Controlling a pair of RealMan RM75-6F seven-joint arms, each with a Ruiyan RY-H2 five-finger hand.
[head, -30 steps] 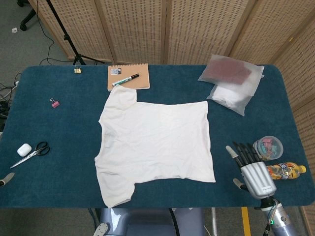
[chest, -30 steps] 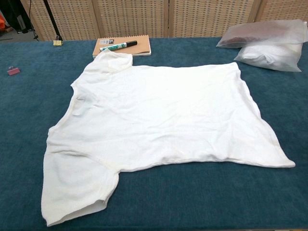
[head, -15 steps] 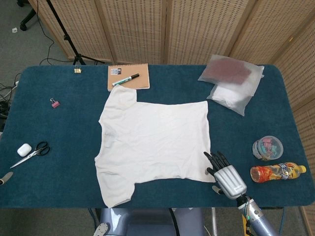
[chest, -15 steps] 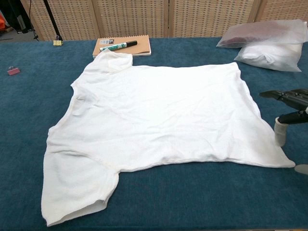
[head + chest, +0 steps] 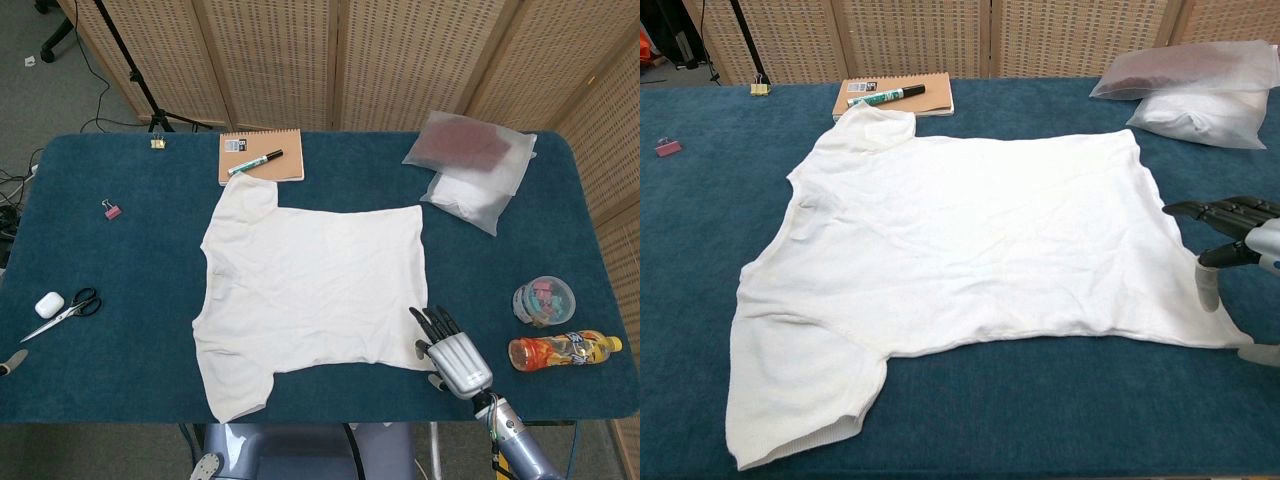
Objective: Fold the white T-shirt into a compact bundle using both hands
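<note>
Under the right robot hand (image 5: pixel 452 351) (fingers spread, empty), the white T-shirt's (image 5: pixel 315 290) near corner.

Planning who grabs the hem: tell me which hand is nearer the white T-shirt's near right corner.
Right. The right hand is open at that corner of the white T-shirt, fingers over its edge. The left hand shows only a tip at the table's far left edge, well away from the shirt.

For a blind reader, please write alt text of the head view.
A white T-shirt lies flat on a blue table, with the right robot hand open at its near right corner. Around it are a notebook, scissors and a bottle.
</note>
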